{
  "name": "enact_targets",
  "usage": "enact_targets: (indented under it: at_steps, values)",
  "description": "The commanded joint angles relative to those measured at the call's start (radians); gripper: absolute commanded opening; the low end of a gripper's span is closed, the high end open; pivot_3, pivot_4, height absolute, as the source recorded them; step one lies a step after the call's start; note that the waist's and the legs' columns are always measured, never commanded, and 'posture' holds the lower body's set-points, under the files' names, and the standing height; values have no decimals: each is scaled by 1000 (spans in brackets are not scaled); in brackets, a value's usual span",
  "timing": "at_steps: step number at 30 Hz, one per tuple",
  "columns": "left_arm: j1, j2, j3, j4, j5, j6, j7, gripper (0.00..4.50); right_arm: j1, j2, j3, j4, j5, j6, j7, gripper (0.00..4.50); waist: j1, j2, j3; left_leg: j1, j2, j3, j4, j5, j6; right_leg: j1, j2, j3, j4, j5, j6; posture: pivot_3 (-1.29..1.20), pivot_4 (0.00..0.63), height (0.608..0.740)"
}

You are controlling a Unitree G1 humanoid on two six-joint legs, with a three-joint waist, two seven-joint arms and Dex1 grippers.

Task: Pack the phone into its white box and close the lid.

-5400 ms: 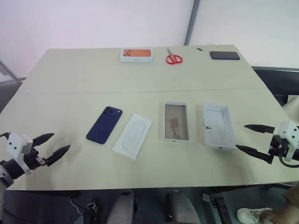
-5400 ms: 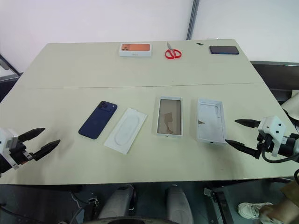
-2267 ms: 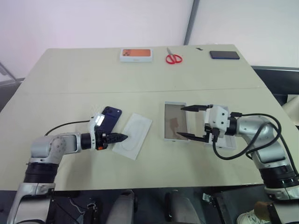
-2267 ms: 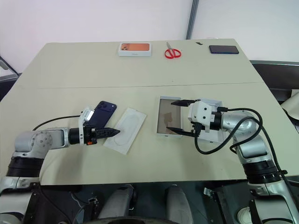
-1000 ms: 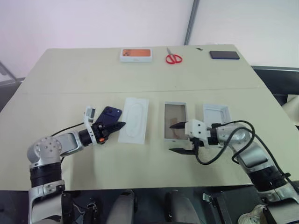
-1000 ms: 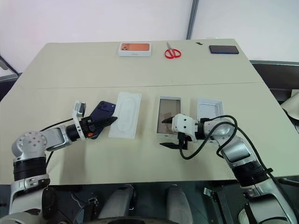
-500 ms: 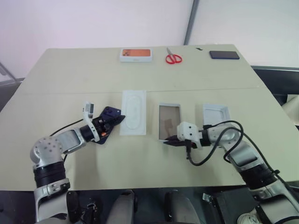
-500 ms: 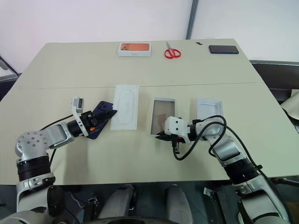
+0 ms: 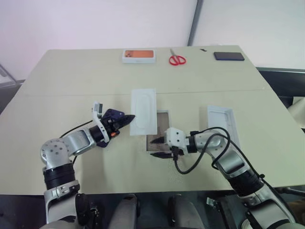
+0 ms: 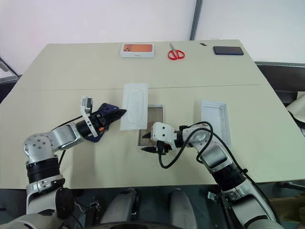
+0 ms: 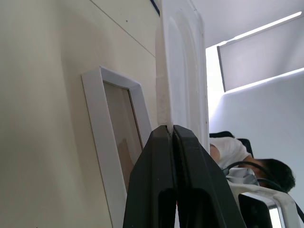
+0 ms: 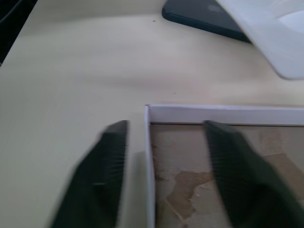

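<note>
Phone (image 9: 110, 115), white box (image 9: 163, 114), lid (image 9: 222, 125) apart.

Pale beige table (image 9: 71, 76) before white walls (image 9: 95, 21).

My arms (image 9: 66, 145) are grey with black cables; white wrist housings carry tapered black fingers (image 11: 161, 190).

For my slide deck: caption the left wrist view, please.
Left end effector shut on the flat white insert, lifted beside the white box.
</note>
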Motion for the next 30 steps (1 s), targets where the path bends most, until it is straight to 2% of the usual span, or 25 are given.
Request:
enact_targets:
  at_steps: [1,4,7,13,22,28,30]
  values:
    - [4,9,-7,-47,-34,-5,9,0,3,-55,-64,-73,41,-16,25,4466,2,0,0,0,0,0,0,0,0,0,0,0,0,0,0,0,150,740]
    - [15,-5,-20,-76,-43,-9,20,0,41,-167,-151,-92,95,-5,83,4466,6,0,0,-1,0,0,0,0,0,0,-1,0,-1,0,0,0,150,740]
    - [32,-25,-38,-91,-47,-13,31,0,65,-227,-214,-75,129,-31,103,4466,3,-1,0,-1,0,0,0,0,0,1,-1,0,-1,0,0,0,150,740]
    - [54,-62,-93,-96,-17,-47,47,0,60,-232,-326,-9,189,-69,85,4466,-1,-1,0,0,0,1,0,0,0,1,1,0,-1,0,0,0,150,740]
    - [76,-68,-172,-107,20,-62,56,0,17,-187,-326,59,166,-121,38,4466,2,-1,0,0,0,1,0,0,0,1,0,0,-1,0,0,0,150,740]
    - [77,-83,-167,-114,1,-67,89,0,-7,-171,-319,93,153,-153,23,4466,2,-1,0,0,0,1,0,0,0,1,0,0,-1,0,0,0,150,740]
    - [80,-80,-174,-125,11,-76,89,632,-12,-171,-314,113,143,-170,23,4500,3,-1,0,0,0,1,0,0,0,1,0,0,-1,0,0,0,150,740]
